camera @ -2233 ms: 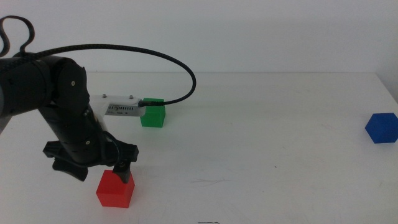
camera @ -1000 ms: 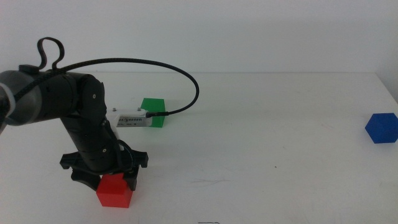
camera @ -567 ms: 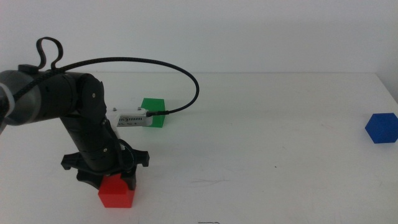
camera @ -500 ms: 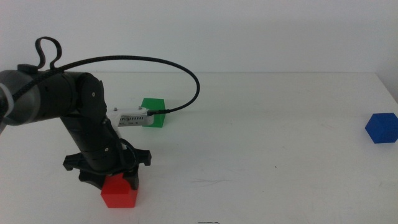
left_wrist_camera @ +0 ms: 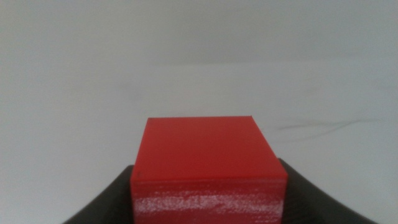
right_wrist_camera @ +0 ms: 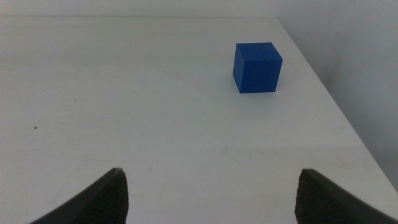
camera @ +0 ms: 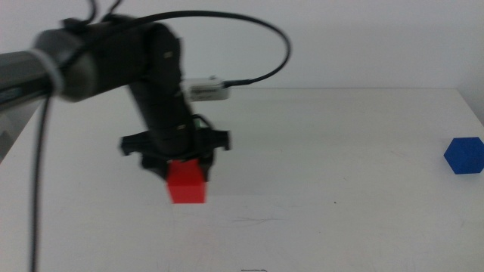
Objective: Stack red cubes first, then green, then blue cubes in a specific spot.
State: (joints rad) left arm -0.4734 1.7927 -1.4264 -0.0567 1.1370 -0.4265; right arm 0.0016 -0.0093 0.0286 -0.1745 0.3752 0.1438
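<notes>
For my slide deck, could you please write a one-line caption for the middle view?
Left gripper carries the red cube over the white table; the blue cube waits at the right edge.

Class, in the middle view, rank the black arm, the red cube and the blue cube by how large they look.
1. Black arm: clearly largest. Its left tool grips the red cube.
2. Red cube and blue cube: they look alike, so they are unranked.
The right tool waits outside this view.
</notes>
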